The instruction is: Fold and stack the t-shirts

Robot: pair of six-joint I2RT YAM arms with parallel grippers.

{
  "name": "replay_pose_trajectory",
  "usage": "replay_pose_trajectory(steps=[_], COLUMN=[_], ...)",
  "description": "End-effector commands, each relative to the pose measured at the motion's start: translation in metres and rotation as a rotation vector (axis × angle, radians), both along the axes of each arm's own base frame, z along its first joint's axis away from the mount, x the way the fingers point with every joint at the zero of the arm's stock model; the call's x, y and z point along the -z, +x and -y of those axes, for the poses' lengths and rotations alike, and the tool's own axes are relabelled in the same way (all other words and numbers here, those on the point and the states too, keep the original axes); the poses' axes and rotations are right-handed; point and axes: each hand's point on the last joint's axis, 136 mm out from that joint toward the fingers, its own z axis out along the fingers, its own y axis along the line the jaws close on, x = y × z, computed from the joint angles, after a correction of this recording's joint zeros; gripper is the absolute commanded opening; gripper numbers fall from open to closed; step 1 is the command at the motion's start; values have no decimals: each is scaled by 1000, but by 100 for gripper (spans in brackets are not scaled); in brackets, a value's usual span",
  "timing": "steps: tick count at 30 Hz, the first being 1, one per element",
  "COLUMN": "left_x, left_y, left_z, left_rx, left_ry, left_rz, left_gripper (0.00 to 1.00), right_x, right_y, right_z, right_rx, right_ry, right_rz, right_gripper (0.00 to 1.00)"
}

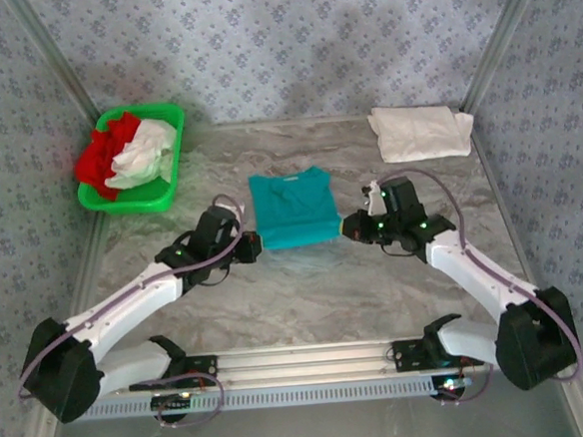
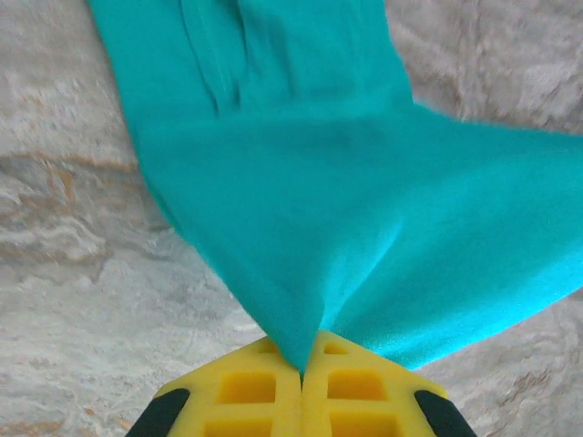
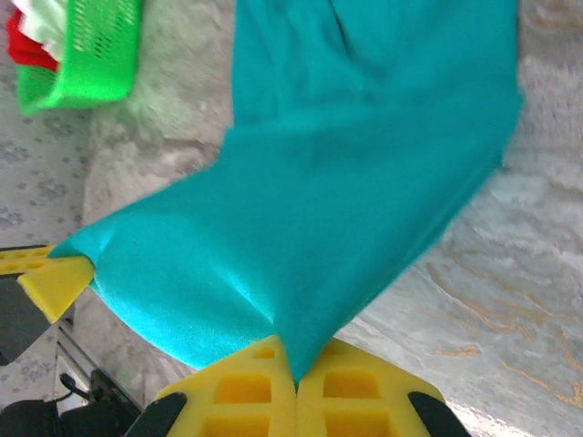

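At the centre of the table (image 1: 306, 287), the teal t-shirt (image 1: 293, 210) lies as a roughly rectangular panel, its neckline toward the far side and its near edge lifted off the marbled surface. The left gripper (image 1: 252, 247) is clamped on the near-left corner of this edge and the right gripper (image 1: 352, 226) on the near-right corner. In each wrist view the yellow pads meet with a peak of teal cloth pinched between them, and the fabric runs taut from the closed jaws up to the part resting flat.

The step in hand is judged to be the crosswise fold of this shirt: the sides appear already turned in, and the hem is held ready to be brought over.

The next move would call for both arms to carry the hem away from the bases together, level and at an even pace, so that the edge lands square near the neckline. Both would then let go at once, without dragging the lower layer.

Farther out, a folded white t-shirt (image 1: 421, 131) sits at the far right corner and is the likely base of the stack. At the far left, the green basket (image 1: 130, 198) holds a crumpled red t-shirt (image 1: 95, 160) and a crumpled white t-shirt (image 1: 149, 153), neither yet folded.
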Motion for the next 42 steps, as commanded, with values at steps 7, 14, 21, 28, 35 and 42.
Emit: replay_pose_trajectory(steps=[7,14,21,28,35,42], left_x=[-29,4,28,-26,-61,35], left_y=[85,137,203,294,221,173], left_z=[-7,-9,-14,-33,-5,42], left_rx=[-51,-26,-20,-130,-99,23], left_ry=[8,53,56,8,-31,-35], left_rz=[80,37,19,114,215,37], left_gripper=[0,0,1,61,53,29], right_x=[-7,9,38,14,-26,35], right_y=[81,150,198,286,222,154], right_z=[-5,-13,-9,-3,-17,-68], right_rx=[7,28,81,133,34,-80], right_ry=[-65,-53,-47,124,84,74], right_rz=[5,-22,-68,-83,33,-25], right_gripper=[0,0,0,51,36,0])
